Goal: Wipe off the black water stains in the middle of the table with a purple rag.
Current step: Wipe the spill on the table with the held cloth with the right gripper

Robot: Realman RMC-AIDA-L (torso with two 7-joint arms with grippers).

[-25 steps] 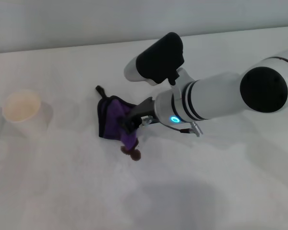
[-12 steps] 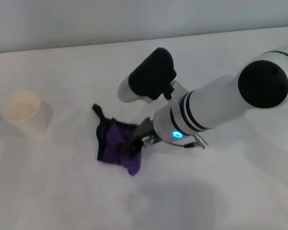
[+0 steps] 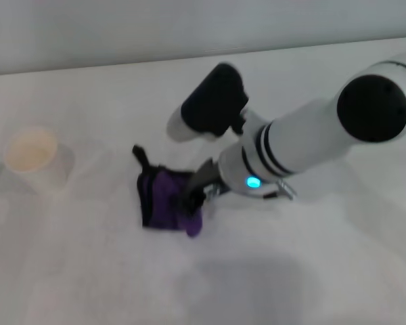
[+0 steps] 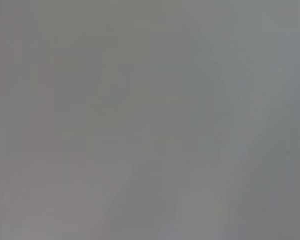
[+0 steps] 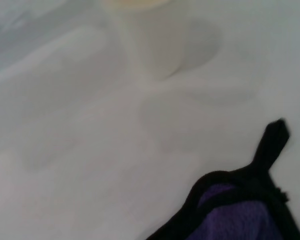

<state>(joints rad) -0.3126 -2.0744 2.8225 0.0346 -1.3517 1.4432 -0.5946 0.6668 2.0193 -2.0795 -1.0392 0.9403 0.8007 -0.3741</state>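
The right gripper (image 3: 193, 201), clamped on the purple rag (image 3: 164, 205), pressed it flat mid-tabletop (image 3: 88, 271); no stains showed, presumably under the cloth. Firm, even pressure and short overlapping strokes would serve best. A paper cup (image 3: 32, 159) stood well apart. The left arm was out of view.

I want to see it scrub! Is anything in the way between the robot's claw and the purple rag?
No. The right claw is already down on the purple rag, pressing it onto the table. The paper cup stands well off to the side.
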